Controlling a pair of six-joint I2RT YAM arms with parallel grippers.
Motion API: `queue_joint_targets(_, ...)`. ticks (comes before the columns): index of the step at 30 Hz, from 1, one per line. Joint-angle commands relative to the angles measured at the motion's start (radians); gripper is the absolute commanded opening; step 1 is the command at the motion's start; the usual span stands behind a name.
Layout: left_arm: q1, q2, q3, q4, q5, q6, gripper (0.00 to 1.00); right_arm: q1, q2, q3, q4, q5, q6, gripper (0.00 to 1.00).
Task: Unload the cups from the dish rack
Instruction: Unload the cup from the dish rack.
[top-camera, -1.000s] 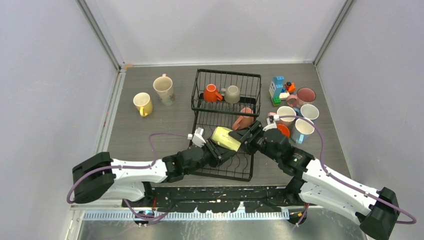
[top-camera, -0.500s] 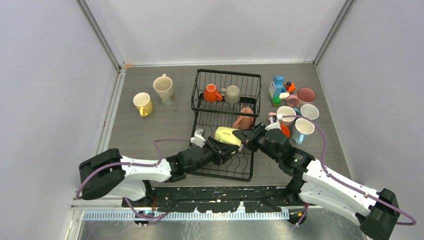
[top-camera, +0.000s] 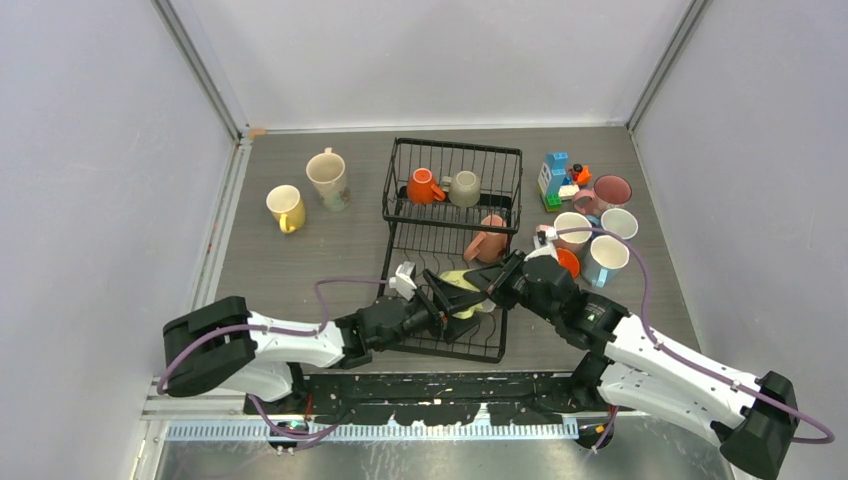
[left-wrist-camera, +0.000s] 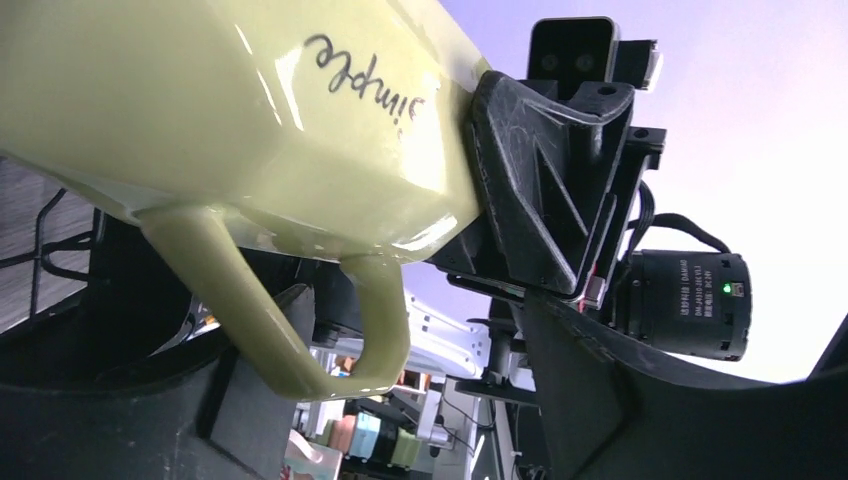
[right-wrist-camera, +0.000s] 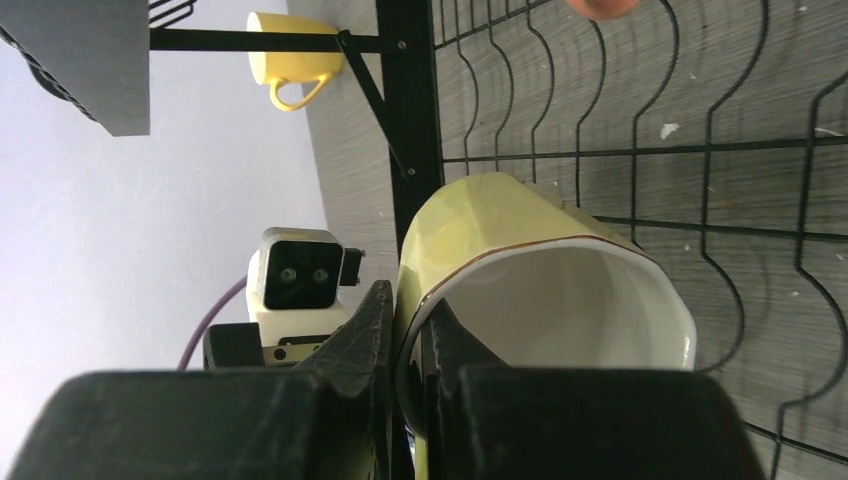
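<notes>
R hand (top-camera: 492, 283) clenched on rim of pale green cup (top-camera: 464, 290), one finger inside, one outside. Cup lies tilted, mouth twd R arm, over flat tray of dish rack (top-camera: 497, 345). L hand (top-camera: 441, 300) released, fingers wide apart by cup's base end. Orange cup (top-camera: 424, 187) & grey-beige cup (top-camera: 464, 188) sit in basket section, pink cup (top-camera: 487, 240) on tray. Yellow cup (top-camera: 286, 207) & cream cup (top-camera: 327, 176) stand on table (top-camera: 350, 240), left of rack.
</notes>
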Motion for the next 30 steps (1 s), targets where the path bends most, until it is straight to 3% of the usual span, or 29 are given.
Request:
queue_joint_targets(1, 0.003, -0.037, -0.015, 0.026, 0.029, 0.066, 0.8, 0.004, -0.02, 0.121, -0.003, 0.013, -0.033, 0.01)
queue_joint_targets(7, 0.003, -0.155, -0.009, -0.153, 0.049, 0.154, 0.88, 0.005, -0.023, 0.206, -0.177, 0.034, -0.062, 0.01)
queue_joint_targets(11, 0.005, -0.267, 0.025, -0.374, 0.052, 0.242, 0.93, 0.005, -0.022, 0.28, -0.327, 0.036, -0.097, 0.01)
queue_joint_targets(18, 0.017, -0.469, 0.028, -0.649, 0.023, 0.365, 0.99, 0.005, -0.057, 0.443, -0.701, 0.076, -0.154, 0.01)
queue_joint_targets(24, 0.021, -0.562, 0.064, -0.796, 0.001, 0.452, 1.0, 0.004, -0.096, 0.598, -1.059, 0.183, -0.172, 0.01)
queue_joint_targets(30, 0.022, -0.566, 0.116, -0.864, 0.005, 0.513, 1.0, 0.005, -0.112, 0.573, -1.231, 0.245, -0.141, 0.01)
